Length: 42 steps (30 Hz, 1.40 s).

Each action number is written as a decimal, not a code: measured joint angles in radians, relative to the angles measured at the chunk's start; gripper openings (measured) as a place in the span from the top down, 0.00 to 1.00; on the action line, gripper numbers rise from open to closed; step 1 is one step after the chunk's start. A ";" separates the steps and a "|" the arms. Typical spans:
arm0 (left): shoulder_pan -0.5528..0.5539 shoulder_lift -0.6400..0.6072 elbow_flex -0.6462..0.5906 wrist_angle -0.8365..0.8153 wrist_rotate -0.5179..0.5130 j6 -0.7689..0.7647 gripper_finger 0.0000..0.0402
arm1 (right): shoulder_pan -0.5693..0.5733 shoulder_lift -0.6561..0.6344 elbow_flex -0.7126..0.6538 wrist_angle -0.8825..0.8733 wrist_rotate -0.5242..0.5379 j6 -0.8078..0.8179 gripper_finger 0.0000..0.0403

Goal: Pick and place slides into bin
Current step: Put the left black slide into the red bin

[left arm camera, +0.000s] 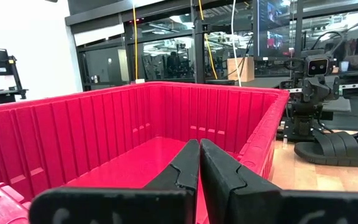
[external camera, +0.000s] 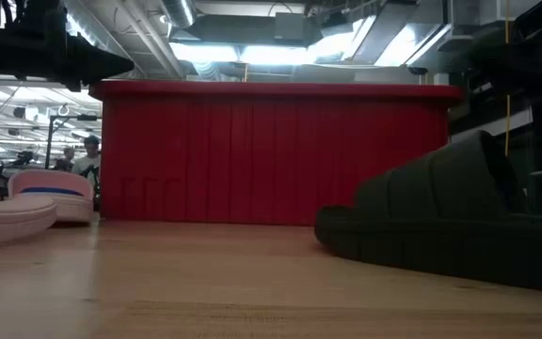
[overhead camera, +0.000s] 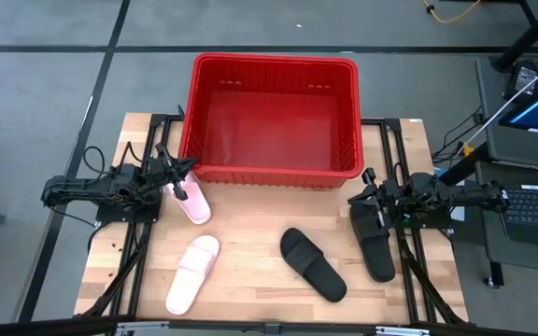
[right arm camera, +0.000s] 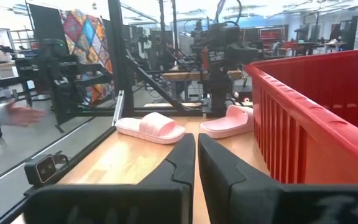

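Note:
The red bin (overhead camera: 274,117) stands at the table's far middle, with nothing in it that I can see. One pink slide (overhead camera: 194,203) lies just in front of the bin's near left corner. The other pink slide (overhead camera: 192,273) lies near the front edge. One black slide (overhead camera: 312,264) lies sole-down at the middle front, and the other (overhead camera: 374,241) lies at the right, partly under my right arm. My left gripper (overhead camera: 190,166) is shut and empty beside the bin's near left corner, above the pink slide. My right gripper (overhead camera: 355,199) is shut and empty, right of the bin's near right corner.
The bin's wall (left arm camera: 104,130) fills the left wrist view, with my right arm (left arm camera: 312,81) and a black slide (left arm camera: 337,149) beyond. The right wrist view shows both pink slides (right arm camera: 151,127) (right arm camera: 227,121), the bin wall (right arm camera: 309,124) and a person's hand (right arm camera: 11,114) off the table.

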<state>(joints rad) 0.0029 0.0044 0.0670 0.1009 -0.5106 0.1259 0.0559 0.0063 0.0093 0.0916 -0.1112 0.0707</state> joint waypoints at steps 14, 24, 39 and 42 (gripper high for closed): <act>0.000 0.000 0.000 0.000 0.000 0.000 0.98 | 0.000 0.000 0.000 0.017 0.144 -0.181 0.94; 0.000 0.000 -0.001 0.148 0.217 -0.016 0.97 | 0.000 0.000 0.000 0.018 0.162 -0.104 0.94; 0.000 0.000 0.003 0.129 0.338 -0.082 0.98 | 0.000 0.000 0.005 0.147 0.159 -0.023 0.94; 0.000 0.000 0.036 0.099 0.338 -0.124 0.98 | 0.000 0.011 0.043 0.130 0.106 -0.006 0.94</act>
<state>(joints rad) 0.0027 0.0044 0.1028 0.1998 -0.1726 0.0022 0.0559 0.0176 0.0522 0.2219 -0.0050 0.0650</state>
